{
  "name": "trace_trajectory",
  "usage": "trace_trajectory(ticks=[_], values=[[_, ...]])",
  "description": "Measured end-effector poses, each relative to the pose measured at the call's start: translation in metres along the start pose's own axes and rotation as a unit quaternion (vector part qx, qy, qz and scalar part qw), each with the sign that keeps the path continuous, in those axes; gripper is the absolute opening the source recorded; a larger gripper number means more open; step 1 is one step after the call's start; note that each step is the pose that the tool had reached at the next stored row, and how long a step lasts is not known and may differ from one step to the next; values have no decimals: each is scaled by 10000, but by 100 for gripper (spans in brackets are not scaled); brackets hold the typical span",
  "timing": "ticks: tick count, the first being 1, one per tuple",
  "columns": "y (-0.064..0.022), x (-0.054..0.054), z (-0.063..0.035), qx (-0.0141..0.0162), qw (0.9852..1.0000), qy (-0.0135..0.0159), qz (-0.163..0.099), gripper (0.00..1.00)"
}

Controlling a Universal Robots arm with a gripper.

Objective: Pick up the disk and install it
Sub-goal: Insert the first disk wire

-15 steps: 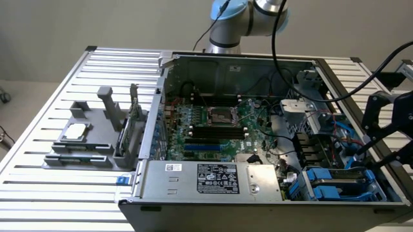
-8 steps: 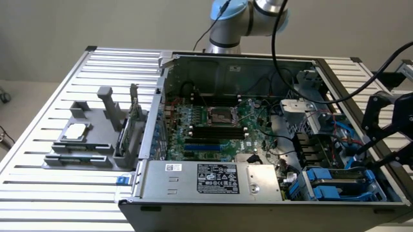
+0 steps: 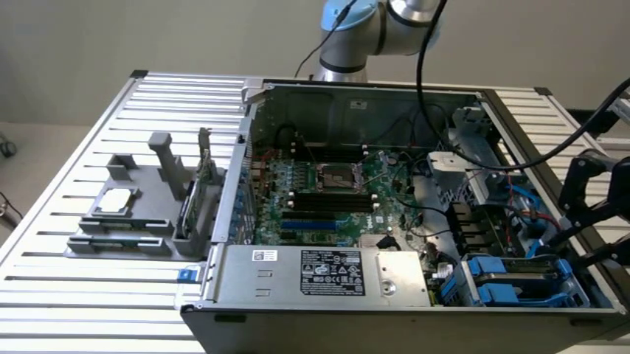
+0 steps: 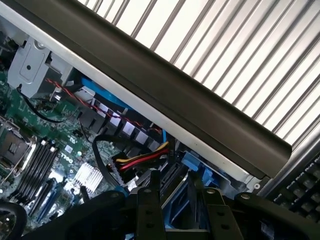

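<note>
The disk point(image 3: 524, 271) stands on edge in the drive bay at the front corner of the open computer case, on the exterior view's right. Its grey metal top is framed by a blue plastic carrier. My gripper point(image 3: 580, 247) hangs just above and to the right of that bay, over the case's side wall. In the wrist view the two black fingers point(image 4: 150, 197) stand apart with nothing clamped between them, and the gripper point(image 4: 171, 195) points down at the blue carrier plastic point(image 4: 192, 164) in the bay. The gripper is open.
The case wall point(image 4: 165, 95) runs close beside the gripper. Red, yellow and black cables point(image 4: 137, 162) lie next to the bay. The motherboard point(image 3: 325, 192) fills the case's middle, and a silver power-supply box point(image 3: 325, 274) sits at the front. A grey fixture point(image 3: 128, 214) holds parts on the slatted table point(image 3: 59, 295).
</note>
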State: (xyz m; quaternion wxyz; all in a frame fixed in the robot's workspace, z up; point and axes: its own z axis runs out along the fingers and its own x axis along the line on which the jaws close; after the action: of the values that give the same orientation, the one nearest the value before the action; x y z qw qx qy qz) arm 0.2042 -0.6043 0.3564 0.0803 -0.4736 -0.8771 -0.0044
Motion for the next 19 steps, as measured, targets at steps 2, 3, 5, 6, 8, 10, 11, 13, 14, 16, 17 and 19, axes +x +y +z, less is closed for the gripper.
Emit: trace_trajectory(ticks=[2,3,5,6,8,10,11,13,14,16,17,19], values=[[-9,2,1,-19,10000,10,-25,36],[-12,4,-1,-31,10000,23,-42,36],[-20,8,1,-77,9999,69,-75,36],[-25,11,3,-104,9999,91,-86,36],[-34,17,5,-188,9997,88,-104,36],[-46,19,11,-308,9994,38,-121,36],[-55,19,14,-346,9993,23,-127,36],[-78,21,18,-363,9993,17,-129,36],[-90,23,20,-364,9993,16,-129,36],[-107,28,27,-365,9992,16,-129,36],[-110,29,33,-366,9992,19,-130,36],[-116,32,50,-373,9992,23,-131,36]])
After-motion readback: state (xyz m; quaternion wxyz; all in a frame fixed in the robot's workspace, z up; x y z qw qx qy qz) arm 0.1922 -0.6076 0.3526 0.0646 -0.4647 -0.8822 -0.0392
